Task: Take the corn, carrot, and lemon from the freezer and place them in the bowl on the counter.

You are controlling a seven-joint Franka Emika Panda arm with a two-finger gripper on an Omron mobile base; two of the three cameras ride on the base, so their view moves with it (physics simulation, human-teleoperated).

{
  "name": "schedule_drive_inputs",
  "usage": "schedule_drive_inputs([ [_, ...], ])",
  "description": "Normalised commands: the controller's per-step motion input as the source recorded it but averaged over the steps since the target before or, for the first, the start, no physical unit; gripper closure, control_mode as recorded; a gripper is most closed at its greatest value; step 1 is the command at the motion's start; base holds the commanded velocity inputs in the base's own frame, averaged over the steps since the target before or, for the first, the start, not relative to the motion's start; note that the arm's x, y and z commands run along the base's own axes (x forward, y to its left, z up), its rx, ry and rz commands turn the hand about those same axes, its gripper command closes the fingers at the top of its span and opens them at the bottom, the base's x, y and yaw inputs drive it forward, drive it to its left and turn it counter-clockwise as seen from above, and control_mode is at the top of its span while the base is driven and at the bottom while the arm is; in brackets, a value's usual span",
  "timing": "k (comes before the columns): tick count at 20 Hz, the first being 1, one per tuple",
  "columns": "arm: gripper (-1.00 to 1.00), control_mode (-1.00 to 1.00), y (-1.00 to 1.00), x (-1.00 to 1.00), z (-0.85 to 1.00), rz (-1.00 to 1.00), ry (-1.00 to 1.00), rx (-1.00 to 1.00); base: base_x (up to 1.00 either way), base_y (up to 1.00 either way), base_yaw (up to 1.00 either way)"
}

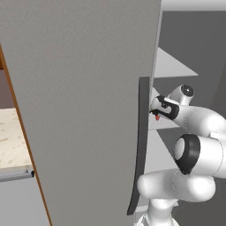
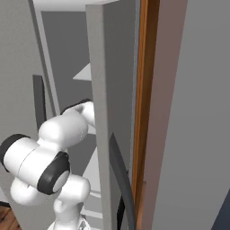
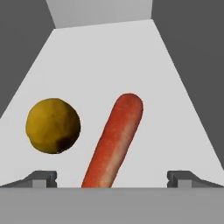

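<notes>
In the hand view the carrot (image 3: 114, 142), an orange-red tapered stub, lies on a white freezer shelf (image 3: 175, 87), running from between my fingers up and away. The lemon (image 3: 53, 125), a dull yellow ball, rests on the same shelf to the carrot's left, apart from it. My gripper (image 3: 113, 179) is open, with its fingertips (image 3: 43, 178) wide on either side of the carrot's near end and not touching it. In the left base view my hand (image 1: 164, 107) reaches into the freezer past the door edge, and a small red bit of the carrot (image 1: 156, 117) shows below it. The corn and the bowl are out of view.
The open grey freezer door (image 1: 88, 110) with its dark vertical handle (image 1: 141, 145) stands close on the arm's left. White inner shelves (image 1: 174, 66) sit above and below the hand. A strip of beige counter (image 1: 11, 137) lies at far left. A wooden cabinet edge (image 2: 143, 112) borders the freezer's right side.
</notes>
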Motion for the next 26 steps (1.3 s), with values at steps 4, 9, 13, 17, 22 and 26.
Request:
schedule_drive_inputs([
  [4, -1.00, -1.00, 0.00, 0.13, -0.11, 0.00, 0.05, 0.00, 0.00, 0.00, 0.00],
  [9, -1.00, -1.00, 0.00, 0.02, -0.19, 0.00, 0.03, 0.00, 0.00, 0.00, 0.00],
  [13, -1.00, -1.00, 0.00, 0.05, -0.22, 0.00, 0.00, 0.00, 0.00, 0.00, 0.00],
  [17, -1.00, -1.00, 0.00, 0.13, -0.18, 0.00, 0.00, 0.00, 0.00, 0.00, 0.00],
  [22, -1.00, -1.00, 0.00, 0.17, -0.15, 0.00, 0.00, 0.00, 0.00, 0.00, 0.00],
  [26, -1.00, -1.00, 0.00, 0.14, -0.16, 0.00, 0.00, 0.00, 0.00, 0.00, 0.00],
])
